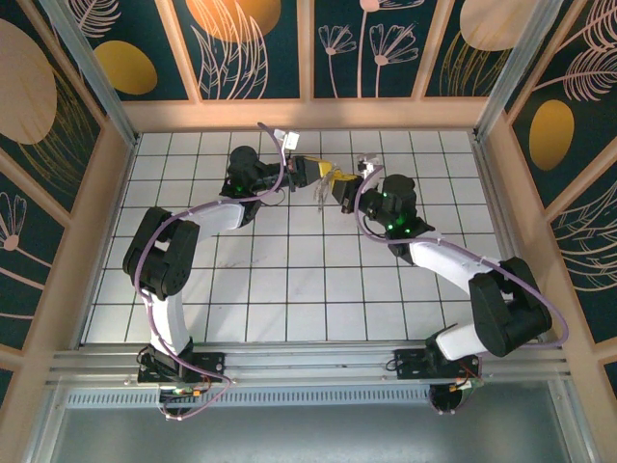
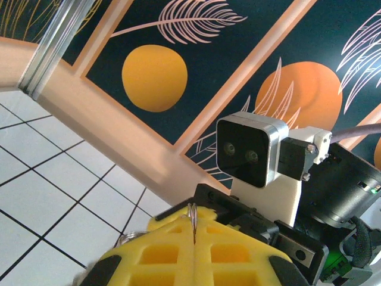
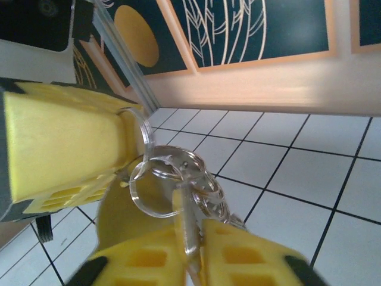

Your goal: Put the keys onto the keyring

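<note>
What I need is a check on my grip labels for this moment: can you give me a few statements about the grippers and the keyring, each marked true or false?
1. The left gripper is shut on a thin ring of the keyring. True.
2. The right gripper is open and holds nothing. False: it is shut on a flat, key-like metal piece at the rings.
3. The keyring lies flat on the tiled table. False: it is held up above the table, between the two grippers.
4. The two grippers meet over the far half of the table. True.
</note>
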You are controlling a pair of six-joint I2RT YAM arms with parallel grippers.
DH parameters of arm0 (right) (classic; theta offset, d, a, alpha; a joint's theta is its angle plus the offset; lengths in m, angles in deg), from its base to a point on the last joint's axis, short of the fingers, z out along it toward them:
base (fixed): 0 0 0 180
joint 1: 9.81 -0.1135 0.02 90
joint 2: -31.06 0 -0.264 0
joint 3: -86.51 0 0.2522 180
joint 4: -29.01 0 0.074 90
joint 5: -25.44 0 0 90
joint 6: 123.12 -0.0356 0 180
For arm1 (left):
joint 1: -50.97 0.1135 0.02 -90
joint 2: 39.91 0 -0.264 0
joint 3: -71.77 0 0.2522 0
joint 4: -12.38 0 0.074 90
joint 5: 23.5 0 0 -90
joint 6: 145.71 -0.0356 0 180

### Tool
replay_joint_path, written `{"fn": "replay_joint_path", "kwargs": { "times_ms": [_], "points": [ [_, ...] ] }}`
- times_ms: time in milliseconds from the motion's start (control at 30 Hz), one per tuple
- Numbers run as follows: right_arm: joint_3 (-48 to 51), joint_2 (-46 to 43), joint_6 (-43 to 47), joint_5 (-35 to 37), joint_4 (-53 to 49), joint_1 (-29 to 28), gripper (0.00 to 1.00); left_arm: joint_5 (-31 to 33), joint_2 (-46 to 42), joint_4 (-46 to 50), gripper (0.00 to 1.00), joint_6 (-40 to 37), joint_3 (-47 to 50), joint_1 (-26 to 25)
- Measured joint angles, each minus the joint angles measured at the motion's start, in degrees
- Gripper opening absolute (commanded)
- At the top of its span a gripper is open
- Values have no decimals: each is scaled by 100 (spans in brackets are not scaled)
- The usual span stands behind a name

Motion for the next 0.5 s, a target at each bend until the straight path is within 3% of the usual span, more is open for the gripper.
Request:
{"fn": "replay_joint_path", "kwargs": {
  "times_ms": [500],
  "points": [
    [-68,2,90,-494,-245,-52,0,4,0,-4,0,48,0,0]
  ]
}}
